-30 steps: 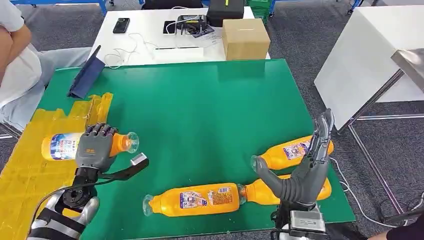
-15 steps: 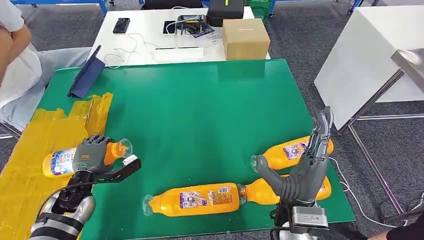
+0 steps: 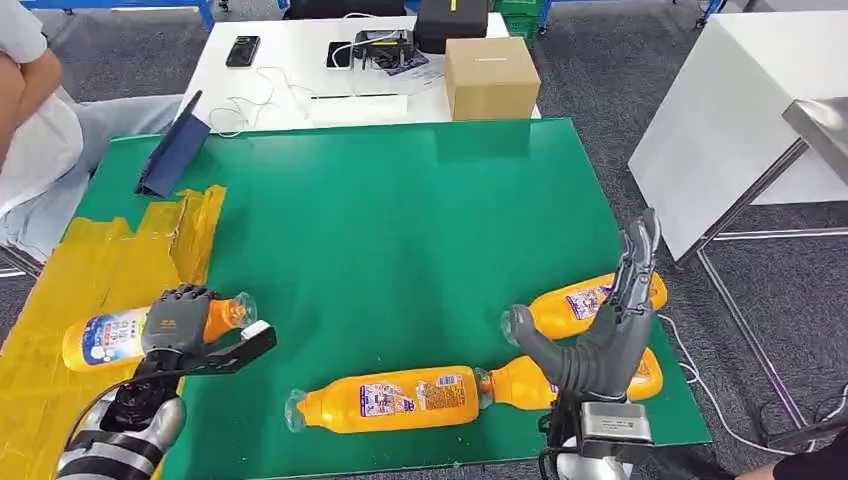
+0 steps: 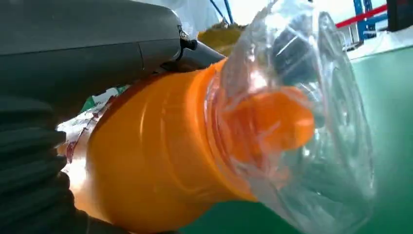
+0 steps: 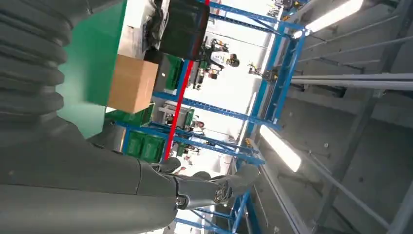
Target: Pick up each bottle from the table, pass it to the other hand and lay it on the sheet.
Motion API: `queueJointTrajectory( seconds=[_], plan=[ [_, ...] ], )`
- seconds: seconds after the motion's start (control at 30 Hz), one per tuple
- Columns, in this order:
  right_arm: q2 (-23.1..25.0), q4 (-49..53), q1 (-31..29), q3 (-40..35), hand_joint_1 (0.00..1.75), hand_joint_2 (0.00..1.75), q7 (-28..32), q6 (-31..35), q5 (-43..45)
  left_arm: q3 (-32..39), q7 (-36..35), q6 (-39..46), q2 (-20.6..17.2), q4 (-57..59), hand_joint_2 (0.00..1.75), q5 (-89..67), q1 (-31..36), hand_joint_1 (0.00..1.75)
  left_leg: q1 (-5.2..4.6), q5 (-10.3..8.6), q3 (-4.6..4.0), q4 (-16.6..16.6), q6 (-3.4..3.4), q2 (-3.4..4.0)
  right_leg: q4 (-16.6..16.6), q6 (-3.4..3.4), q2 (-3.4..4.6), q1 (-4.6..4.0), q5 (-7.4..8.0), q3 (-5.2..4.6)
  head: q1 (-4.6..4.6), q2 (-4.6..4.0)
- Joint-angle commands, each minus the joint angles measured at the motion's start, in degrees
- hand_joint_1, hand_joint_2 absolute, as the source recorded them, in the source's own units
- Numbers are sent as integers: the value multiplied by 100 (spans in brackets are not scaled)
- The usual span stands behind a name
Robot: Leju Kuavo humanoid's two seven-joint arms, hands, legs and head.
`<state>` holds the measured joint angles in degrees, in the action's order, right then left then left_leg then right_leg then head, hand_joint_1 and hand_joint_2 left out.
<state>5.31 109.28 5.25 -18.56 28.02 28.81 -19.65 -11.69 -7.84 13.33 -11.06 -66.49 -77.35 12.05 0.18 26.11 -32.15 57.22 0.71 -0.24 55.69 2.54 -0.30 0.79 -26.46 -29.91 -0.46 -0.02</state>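
Fingers point(image 3: 180, 296) of your left hand point(image 3: 172, 322) wrap over an orange bottle point(image 3: 120, 331) lying sideways above the yellow sheet point(image 3: 60, 290); your right hand point(image 3: 600, 335) stands upright, fingers spread, empty, beside three bottles point(image 3: 385, 397)

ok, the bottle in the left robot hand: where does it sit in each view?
Head view: the held bottle lies sideways at lower left, over the yellow sheet, gripped by the left robot hand.
Left wrist view: the bottle's orange shoulder and clear cap take up most of the picture.
Right wrist view: not in it.
Shared landmark: the green table, also at.
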Motion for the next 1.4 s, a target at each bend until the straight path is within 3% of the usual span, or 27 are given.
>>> queueJointTrajectory(
  seconds=[0.03,0.37,0.53,0.77,0.93,1.07,1.4],
  plan=[
    [6,-348,-232,149,0,175,-47,-28,24,-109,-92,-241,-190,662,175,-310,181,0,2,1,9,-4,-2,7,-6,-5,7,-2,1,8,0,0],
    [64,-403,-314,250,0,175,-62,-12,154,-366,221,-593,-307,1103,175,-82,222,0,3,-1,37,-13,-5,11,-11,-9,13,-4,5,35,0,0],
    [39,-424,-311,293,0,175,-9,-12,250,-346,704,-484,-296,701,175,707,64,0,3,-3,64,-14,-5,15,-11,-10,17,-5,8,59,0,0],
    [-15,-332,-140,327,0,175,19,51,274,284,1283,315,336,-583,175,2123,-457,0,3,1,67,-8,-1,0,-12,-7,3,-4,1,72,-2,0],
    [-16,-347,-140,327,0,175,25,54,278,282,1279,314,309,-702,175,2121,-529,0,7,4,51,-2,-3,2,-11,-10,3,-8,-2,56,2,0],
    [-83,-407,-156,290,0,175,61,80,313,497,2305,455,463,-1345,175,3442,-880,0,3,2,43,-3,-5,0,-7,-9,2,-4,-1,44,-2,0],
    [-92,-425,-167,294,0,175,68,80,323,493,2294,467,469,-1491,175,3431,-967,0,8,2,39,-4,-4,4,-12,-10,5,-9,1,40,2,0]
  ],
)
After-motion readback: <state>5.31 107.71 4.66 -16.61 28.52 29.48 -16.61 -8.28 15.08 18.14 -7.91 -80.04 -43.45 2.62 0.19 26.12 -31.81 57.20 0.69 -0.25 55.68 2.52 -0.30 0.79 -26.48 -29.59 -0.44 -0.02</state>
